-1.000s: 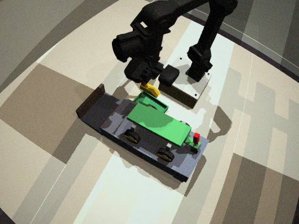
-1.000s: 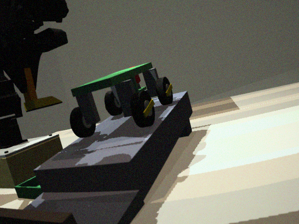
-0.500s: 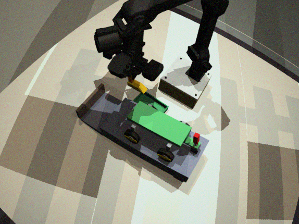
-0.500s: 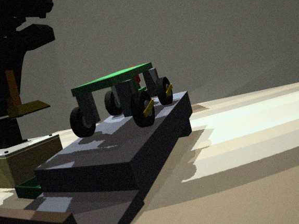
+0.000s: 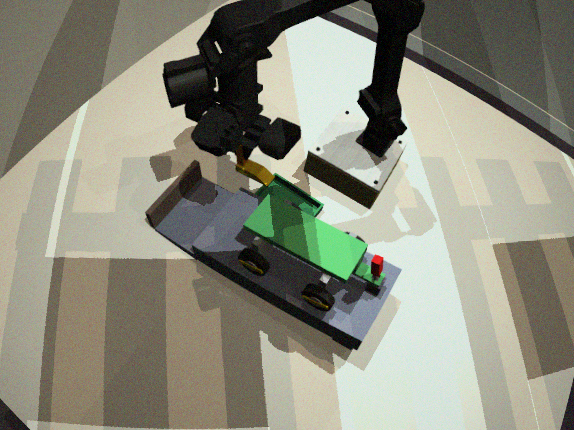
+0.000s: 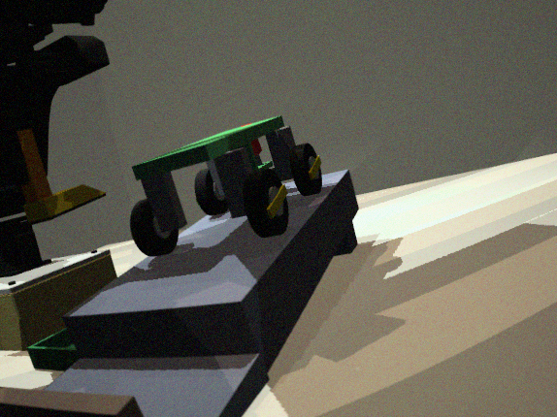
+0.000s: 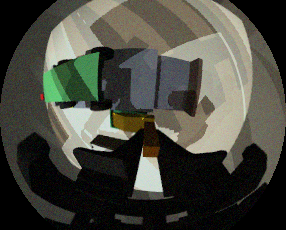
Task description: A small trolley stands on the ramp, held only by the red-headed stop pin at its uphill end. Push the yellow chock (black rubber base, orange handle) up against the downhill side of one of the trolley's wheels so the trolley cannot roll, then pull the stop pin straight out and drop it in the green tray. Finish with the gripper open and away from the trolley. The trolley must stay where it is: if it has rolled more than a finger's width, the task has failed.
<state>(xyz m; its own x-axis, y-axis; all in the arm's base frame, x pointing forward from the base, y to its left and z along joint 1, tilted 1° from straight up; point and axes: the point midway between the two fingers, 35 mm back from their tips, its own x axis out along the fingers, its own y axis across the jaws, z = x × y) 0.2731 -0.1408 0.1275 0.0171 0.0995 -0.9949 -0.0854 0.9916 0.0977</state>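
My gripper (image 5: 243,151) (image 7: 149,131) is shut on the orange handle of the yellow chock (image 5: 258,172) (image 6: 68,203) (image 7: 128,121). The chock hangs in the air beside the ramp (image 5: 200,227) (image 6: 180,293) (image 7: 143,75), near its lower part and over the tray side, apart from every wheel. Its black base is hard to make out. The green trolley (image 5: 310,237) (image 6: 243,137) (image 7: 75,80) stands on the ramp. The red-headed stop pin (image 5: 377,265) (image 6: 256,146) (image 7: 42,97) stands upright at its uphill end. The green tray (image 5: 300,192) (image 6: 53,357) lies beside the ramp.
A brown end board (image 5: 175,197) (image 6: 68,401) (image 7: 198,82) stands across the ramp's low end. The arm's base block (image 5: 340,181) (image 6: 63,305) stands behind the tray. The upper arm arches over the base. Striped shadows cross the table.
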